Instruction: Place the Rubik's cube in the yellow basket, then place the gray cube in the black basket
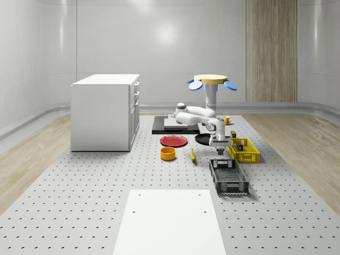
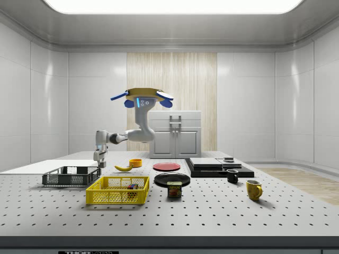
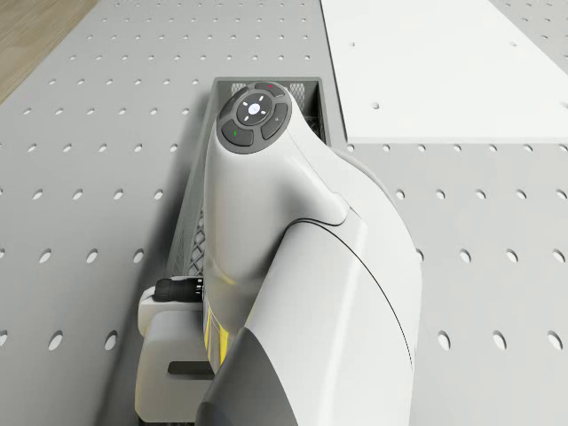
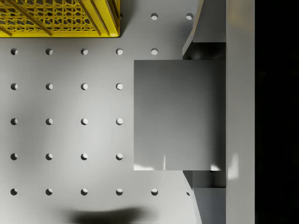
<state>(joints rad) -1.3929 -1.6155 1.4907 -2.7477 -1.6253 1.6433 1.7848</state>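
Observation:
My drone (image 1: 214, 81) hovers over the table's far side, and its arm reaches down toward the baskets. The gripper (image 4: 205, 114) is shut on the gray cube (image 4: 177, 114), one finger on each of two opposite faces. In the whole-scene view the gripper (image 1: 218, 152) hangs just above the far end of the black basket (image 1: 229, 177), beside the yellow basket (image 1: 243, 151). The side view puts the gripper (image 2: 98, 160) just off the black basket's far right corner. A small dark object, apparently the Rubik's cube (image 2: 133, 187), lies inside the yellow basket (image 2: 117, 190), whose corner (image 4: 60, 18) appears in the wrist view.
A red plate (image 1: 173, 141), an orange bowl (image 1: 168, 153), a banana (image 1: 192, 155) and a black plate (image 1: 204, 139) lie to the whole-scene view's left of the baskets. A white cabinet (image 1: 105, 111) stands far left. A can (image 2: 174, 189) and two mugs (image 2: 253, 189) sit nearby.

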